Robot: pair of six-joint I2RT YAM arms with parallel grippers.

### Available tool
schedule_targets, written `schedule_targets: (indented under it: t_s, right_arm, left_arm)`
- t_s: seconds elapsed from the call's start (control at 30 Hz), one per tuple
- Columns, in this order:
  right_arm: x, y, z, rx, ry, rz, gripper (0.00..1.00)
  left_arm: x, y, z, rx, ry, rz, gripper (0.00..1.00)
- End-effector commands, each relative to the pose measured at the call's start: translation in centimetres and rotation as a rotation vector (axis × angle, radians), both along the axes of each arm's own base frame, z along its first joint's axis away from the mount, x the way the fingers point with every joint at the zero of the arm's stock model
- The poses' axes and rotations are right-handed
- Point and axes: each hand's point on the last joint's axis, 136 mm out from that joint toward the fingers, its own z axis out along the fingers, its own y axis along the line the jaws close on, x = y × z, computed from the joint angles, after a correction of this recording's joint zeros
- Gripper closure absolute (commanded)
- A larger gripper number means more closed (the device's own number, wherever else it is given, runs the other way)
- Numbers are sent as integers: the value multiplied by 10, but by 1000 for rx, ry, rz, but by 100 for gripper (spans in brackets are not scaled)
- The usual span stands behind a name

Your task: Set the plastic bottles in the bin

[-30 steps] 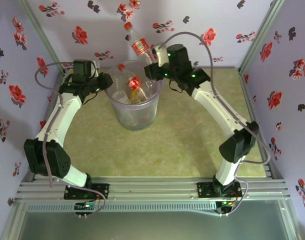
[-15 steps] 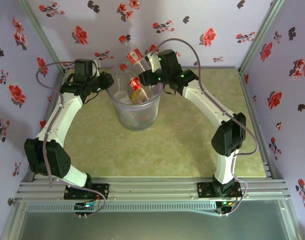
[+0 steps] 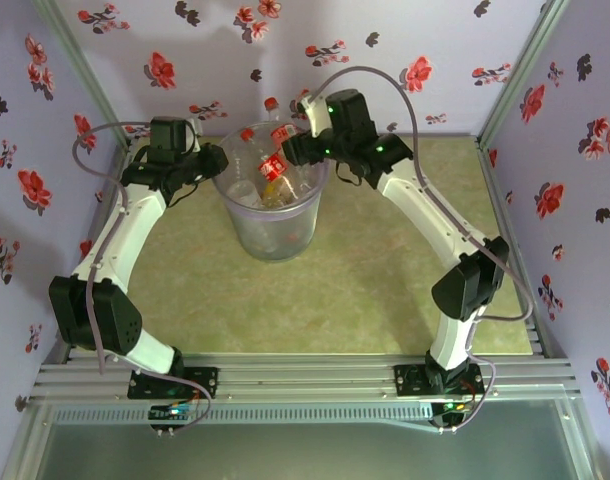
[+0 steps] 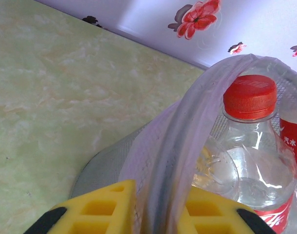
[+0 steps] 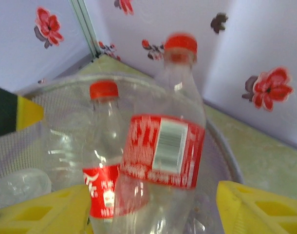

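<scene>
The plastic bottles [image 5: 158,146] are clear and glossy, with ridged red caps. The bin [image 4: 168,146] is translucent plastic with a fine mesh-textured wall. The table [image 4: 51,97] looks smooth and matt.

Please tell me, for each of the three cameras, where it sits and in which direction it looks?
Top camera: above and behind the arms, looking down at the table; both arms show whole, left gripper and right gripper at the bin.
Left wrist: at the bin's rim, facing a flowered wall; its yellow fingers clamp the rim.
Right wrist: over the bin, facing a wall corner; its open fingers flank the front bottle.
Shared: both wrist views see the rear bottle.
</scene>
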Motion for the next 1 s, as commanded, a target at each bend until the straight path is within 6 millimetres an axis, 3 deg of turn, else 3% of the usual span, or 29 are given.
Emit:
schedule_targets:
  t_s: [0.0, 0.17, 0.3, 0.57, 0.67, 0.77, 0.97]
  right_arm:
    - [19, 12, 9, 19, -29, -10, 35]
    - [50, 30, 4, 62, -38, -46, 44]
    - [57, 37, -16, 41, 9, -44, 46]
    - [17, 36, -65, -39, 89, 15, 50]
    - [3, 32, -72, -42, 99, 25, 51]
    - [0, 26, -63, -37, 76, 16, 48]
    - [2, 1, -3, 16, -6, -41, 31]
  left_arm:
    - [1, -15, 10, -19, -16, -38, 78]
    - [2, -17, 10, -20, -16, -39, 78]
    - [2, -18, 10, -24, -18, -39, 78]
    - [4, -20, 10, -33, -23, -37, 78]
    - [5, -23, 8, -41, -20, -36, 79]
    - [6, -26, 9, -48, -25, -37, 80]
    - [9, -41, 7, -58, -30, -41, 82]
